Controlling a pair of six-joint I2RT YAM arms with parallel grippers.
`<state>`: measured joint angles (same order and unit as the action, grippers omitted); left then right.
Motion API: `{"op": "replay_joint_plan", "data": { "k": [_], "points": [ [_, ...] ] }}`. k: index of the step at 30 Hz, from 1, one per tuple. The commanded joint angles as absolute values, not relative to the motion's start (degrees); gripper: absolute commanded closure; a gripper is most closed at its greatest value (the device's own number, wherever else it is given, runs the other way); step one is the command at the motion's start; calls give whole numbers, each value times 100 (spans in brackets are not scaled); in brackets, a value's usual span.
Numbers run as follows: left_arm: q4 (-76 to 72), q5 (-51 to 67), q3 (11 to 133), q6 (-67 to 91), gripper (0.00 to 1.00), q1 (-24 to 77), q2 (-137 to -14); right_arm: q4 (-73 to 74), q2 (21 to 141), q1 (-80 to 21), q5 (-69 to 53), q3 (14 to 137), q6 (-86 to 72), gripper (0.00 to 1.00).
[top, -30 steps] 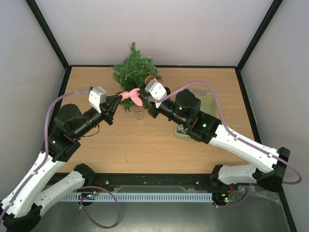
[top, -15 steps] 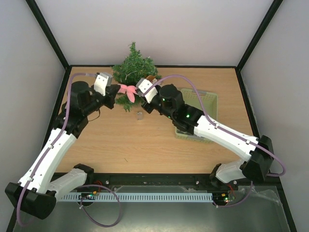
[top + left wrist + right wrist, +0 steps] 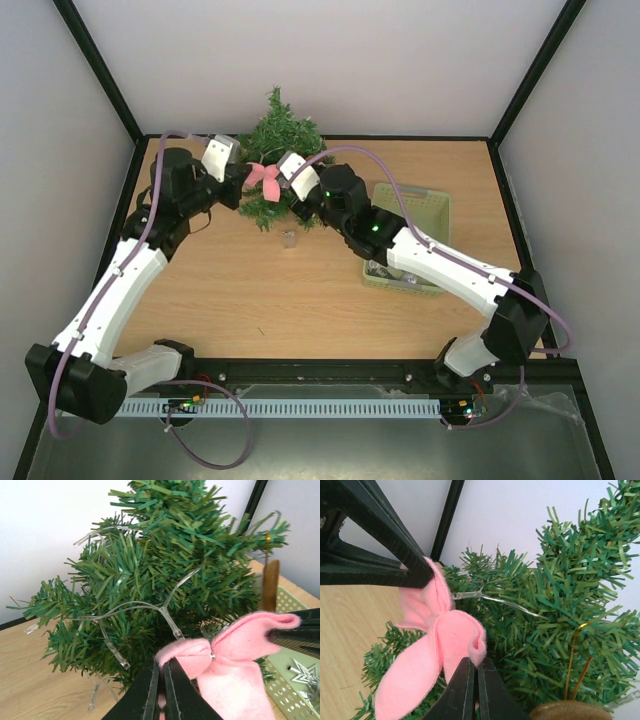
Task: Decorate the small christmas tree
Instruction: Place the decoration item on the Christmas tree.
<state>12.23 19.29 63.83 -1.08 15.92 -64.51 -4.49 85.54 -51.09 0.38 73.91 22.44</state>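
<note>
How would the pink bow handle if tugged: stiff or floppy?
Probably floppy: the bow folds and droops between the left gripper and right gripper. Likely light, as two small pinches hold it up. Looks like felt, so probably not slippery or fragile.

bow (image 3: 265,180): before tree (image 3: 278,135) | basket (image 3: 432,204): right of tree

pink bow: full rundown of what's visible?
The pink bow looks like soft felt: two loops pinched at a small shiny centre, tails hanging below. It sits at the near-side branches of the small christmas tree. The left gripper is shut on one loop, the right gripper on the other.
</note>
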Motion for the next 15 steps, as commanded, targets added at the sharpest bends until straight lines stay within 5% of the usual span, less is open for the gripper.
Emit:
{"op": "replay_joint_plan", "data": {
  "k": [1,15],
  "points": [
    [1085,1877,6727,-211,95,1515,-6710,-716,8688,-5032,274,7688,2402,98],
    [995,1820,7013,-266,90,1498,-7301,-868,8960,-4952,435,7733,2586,98]
  ]
}}
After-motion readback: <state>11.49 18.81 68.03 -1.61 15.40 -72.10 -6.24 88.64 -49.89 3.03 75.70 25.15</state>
